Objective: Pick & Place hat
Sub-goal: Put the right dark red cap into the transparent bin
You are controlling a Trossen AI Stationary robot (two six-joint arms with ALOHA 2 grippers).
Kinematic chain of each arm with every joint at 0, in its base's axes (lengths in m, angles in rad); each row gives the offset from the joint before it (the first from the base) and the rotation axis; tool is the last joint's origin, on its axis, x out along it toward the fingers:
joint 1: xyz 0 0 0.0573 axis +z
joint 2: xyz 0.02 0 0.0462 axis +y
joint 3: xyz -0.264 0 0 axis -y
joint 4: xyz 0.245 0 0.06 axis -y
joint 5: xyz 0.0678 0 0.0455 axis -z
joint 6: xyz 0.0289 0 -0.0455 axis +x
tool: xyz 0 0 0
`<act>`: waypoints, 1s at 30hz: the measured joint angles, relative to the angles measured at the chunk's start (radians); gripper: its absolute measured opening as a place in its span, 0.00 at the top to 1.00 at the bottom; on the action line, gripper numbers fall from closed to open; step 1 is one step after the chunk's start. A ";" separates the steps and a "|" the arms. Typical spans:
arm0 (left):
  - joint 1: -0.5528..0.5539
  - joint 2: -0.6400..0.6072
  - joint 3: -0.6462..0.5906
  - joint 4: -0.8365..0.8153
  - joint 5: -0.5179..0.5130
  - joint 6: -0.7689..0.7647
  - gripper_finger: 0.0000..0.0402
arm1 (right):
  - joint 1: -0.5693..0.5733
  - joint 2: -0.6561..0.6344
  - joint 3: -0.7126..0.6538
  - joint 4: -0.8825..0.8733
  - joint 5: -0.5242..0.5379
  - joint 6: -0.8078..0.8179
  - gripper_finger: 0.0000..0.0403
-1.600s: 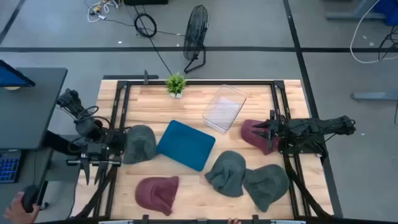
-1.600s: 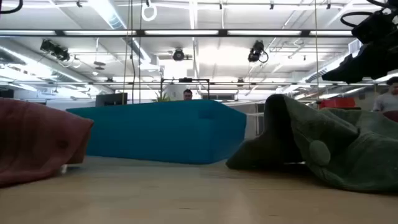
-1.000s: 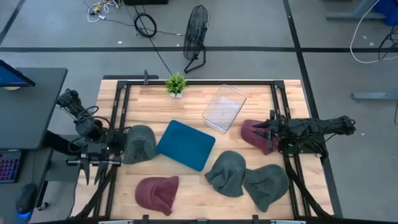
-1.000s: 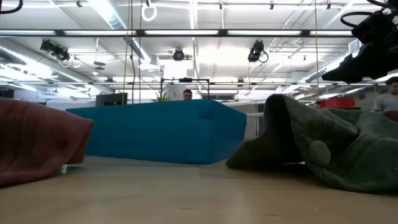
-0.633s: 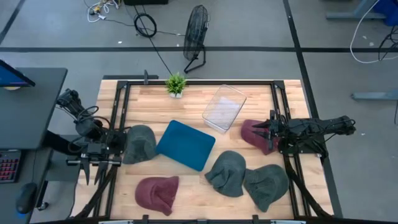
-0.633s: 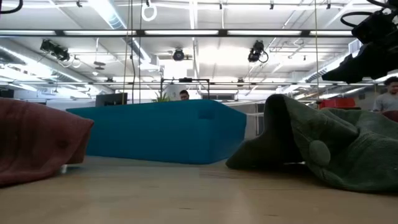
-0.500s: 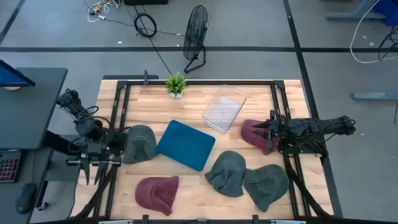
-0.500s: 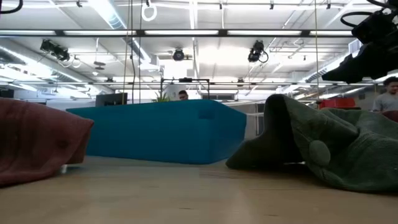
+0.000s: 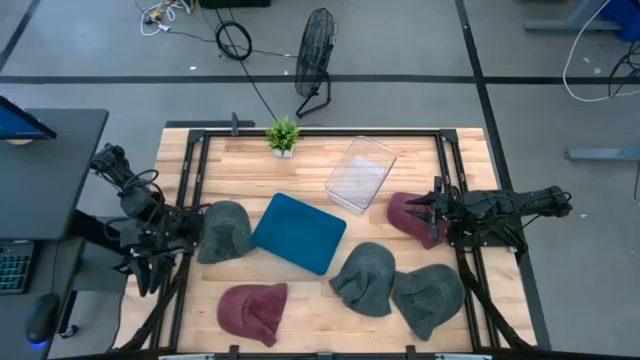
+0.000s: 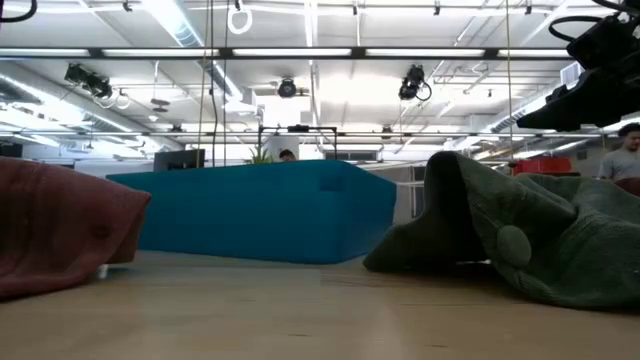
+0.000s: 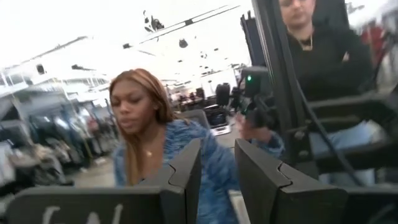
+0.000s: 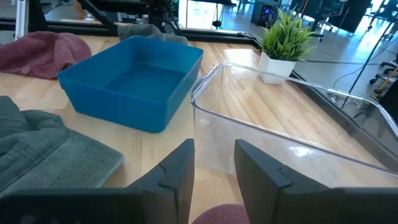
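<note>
Several hats lie flat on the wooden table in the high view: a maroon hat (image 9: 408, 216) at the right, two grey-green hats (image 9: 368, 278) (image 9: 430, 296) near the front, a maroon hat (image 9: 254, 308) front left, and a grey-green hat (image 9: 225, 230) at the left. My right gripper (image 9: 418, 210) (image 12: 214, 163) hovers over the right maroon hat (image 12: 217, 214), fingers part open, touching nothing. My left gripper (image 9: 148, 272) (image 11: 217, 163) waits off the table's left edge, fingers likewise part open, facing the room.
A blue bin (image 9: 298, 232) (image 12: 134, 81) sits mid-table, with a clear plastic bin (image 9: 360, 173) (image 12: 280, 137) behind it and a small potted plant (image 9: 283, 135) at the far edge. A black frame rail (image 9: 300, 130) borders the table. People show in the room beyond.
My left arm has stirred at the table's left edge, its wrist end turning a good deal. My right arm and all the hats stay where they were.
</note>
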 joint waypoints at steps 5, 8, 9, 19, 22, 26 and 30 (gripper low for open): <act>0.001 0.000 0.000 0.013 -0.003 0.074 0.75 | 0.000 0.000 0.000 0.000 0.009 -0.014 0.70; 0.001 0.000 0.000 0.010 -0.003 0.078 0.75 | 0.000 0.000 0.000 0.002 -0.007 0.018 0.70; 0.001 0.000 0.000 0.009 -0.003 0.091 0.75 | 0.000 0.000 0.000 0.006 -0.007 0.021 0.70; 0.001 0.000 0.000 -0.002 -0.236 -0.219 0.75 | 0.000 0.000 0.000 0.071 0.002 -0.203 0.70; 0.001 0.005 0.000 -0.019 -0.414 -0.371 0.75 | 0.000 0.000 0.000 0.045 -0.002 -0.398 0.70; 0.001 0.007 0.000 -0.006 -0.402 -0.372 0.75 | 0.000 0.000 0.000 0.017 -0.011 -0.578 0.70; 0.001 0.007 0.001 -0.001 -0.380 -0.347 0.75 | 0.000 0.000 -0.001 0.048 -0.133 -0.595 0.70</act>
